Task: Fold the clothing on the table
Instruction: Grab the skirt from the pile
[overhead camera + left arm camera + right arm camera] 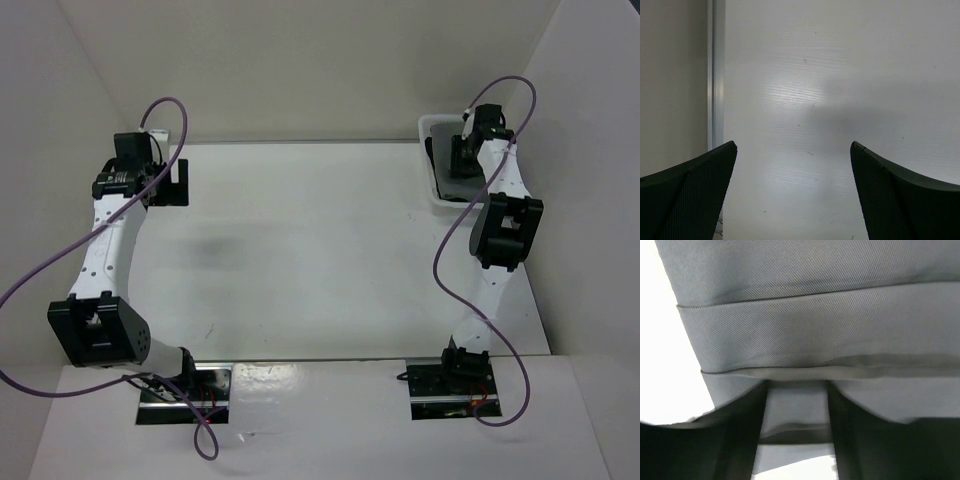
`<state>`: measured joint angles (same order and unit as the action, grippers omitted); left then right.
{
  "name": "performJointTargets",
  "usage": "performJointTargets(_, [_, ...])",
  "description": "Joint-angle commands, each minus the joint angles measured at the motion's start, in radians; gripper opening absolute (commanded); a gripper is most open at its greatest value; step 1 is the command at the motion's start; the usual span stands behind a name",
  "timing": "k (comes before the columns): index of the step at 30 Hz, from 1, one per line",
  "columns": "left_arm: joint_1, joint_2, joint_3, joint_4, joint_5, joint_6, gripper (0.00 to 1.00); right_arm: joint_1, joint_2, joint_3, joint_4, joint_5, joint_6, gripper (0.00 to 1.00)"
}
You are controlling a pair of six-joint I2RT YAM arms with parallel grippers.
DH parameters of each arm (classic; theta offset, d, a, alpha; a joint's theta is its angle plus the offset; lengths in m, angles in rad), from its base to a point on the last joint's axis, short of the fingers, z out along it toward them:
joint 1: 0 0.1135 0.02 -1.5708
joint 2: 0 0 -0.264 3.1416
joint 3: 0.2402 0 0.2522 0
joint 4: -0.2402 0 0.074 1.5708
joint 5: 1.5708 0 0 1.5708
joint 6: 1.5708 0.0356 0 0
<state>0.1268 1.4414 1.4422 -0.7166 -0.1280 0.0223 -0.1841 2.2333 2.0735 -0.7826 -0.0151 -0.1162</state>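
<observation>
Closest to the right wrist lens are the right end effector's two dark fingers, pressed down into the grey pleated skirt. A ridge of cloth stands in the gap between them. The jaws are partly apart, and I cannot tell whether they have bitten on that ridge or only straddle it.

From above, the skirt lies bunched in a small white basket at the far right corner of the bench, not spread out on it, with the right end effector over it.

In my judgement the main risk is a shallow pinch. A single pleat edge could slide out on the lift, while a bite through several layers would bring the skirt up in a wad that is hard to lay flat. The basket looks light, so cloth snagging on its rim could tip or drag it. The basket wall also hems in the wrist.

The left end effector hangs with its jaws wide apart and nothing between them. It is above bare bench at the far left, beside a metal rail, well apart from the skirt and too far off to steady anything.
</observation>
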Motion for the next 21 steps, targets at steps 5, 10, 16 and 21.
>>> performJointTargets(5, [0.002, -0.062, -0.012, 0.036, 0.005, 0.024, 1.0, -0.006, -0.034, -0.007, 0.006, 0.01, -0.013, 0.87])
performJointTargets(10, [0.002, -0.062, -0.022, 0.036, 0.014, 0.024, 1.0, 0.012, -0.025, 0.022, 0.006, 0.03, -0.013, 0.91])
performJointTargets(16, [0.002, -0.062, -0.022, 0.036, 0.014, 0.033, 1.0, 0.021, -0.004, 0.022, 0.006, 0.03, -0.013, 0.89])
performJointTargets(21, [0.002, -0.072, -0.022, 0.036, 0.014, 0.033, 1.0, 0.031, 0.034, 0.043, 0.006, 0.021, -0.022, 0.7])
